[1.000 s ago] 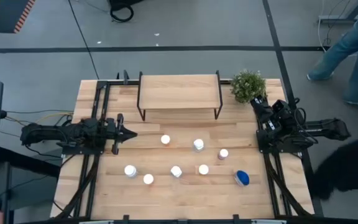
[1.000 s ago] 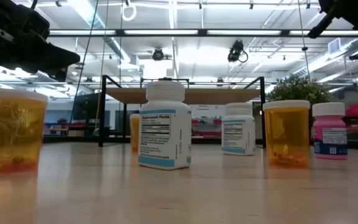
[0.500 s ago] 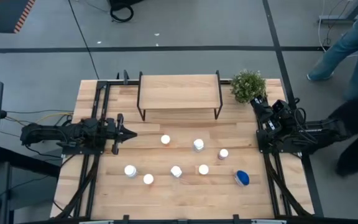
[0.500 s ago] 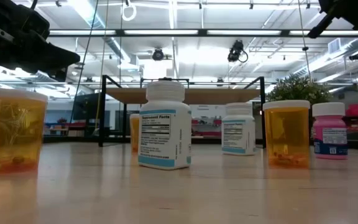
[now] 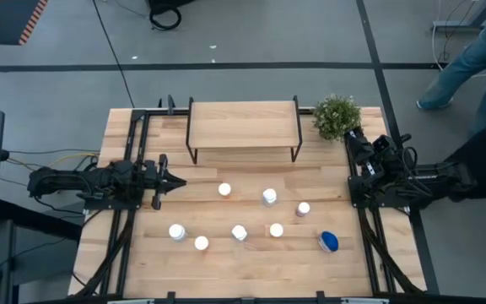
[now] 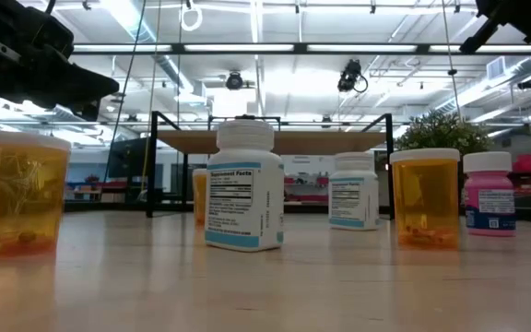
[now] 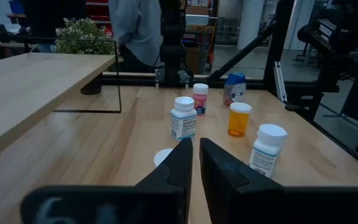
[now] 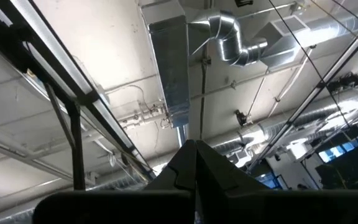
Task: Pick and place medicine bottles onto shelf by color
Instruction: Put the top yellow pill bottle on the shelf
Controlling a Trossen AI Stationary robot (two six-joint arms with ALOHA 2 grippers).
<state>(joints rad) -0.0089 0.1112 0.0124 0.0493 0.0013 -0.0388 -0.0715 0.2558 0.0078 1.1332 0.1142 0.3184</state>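
Several medicine bottles stand upright on their bases on the slatted table in front of the shelf (image 5: 243, 123): white-capped ones (image 5: 224, 190) (image 5: 269, 197) (image 5: 177, 231), a pinkish one (image 5: 303, 209) and a wider blue-topped one (image 5: 328, 242). The low view shows orange (image 6: 424, 196), white (image 6: 243, 184) and pink (image 6: 489, 194) bodies. My left gripper (image 5: 180, 181) hovers level at the table's left, shut, pointing at the bottles (image 7: 183, 118). My right gripper (image 5: 353, 137) is at the right edge, tipped upward, shut, holding nothing.
A potted plant (image 5: 337, 116) stands at the far right corner beside the shelf. The shelf's top board (image 7: 30, 87) lies bare. A person (image 5: 479, 51) is on the floor beyond the table's right side. Bare table lies near the front edge (image 5: 251, 279).
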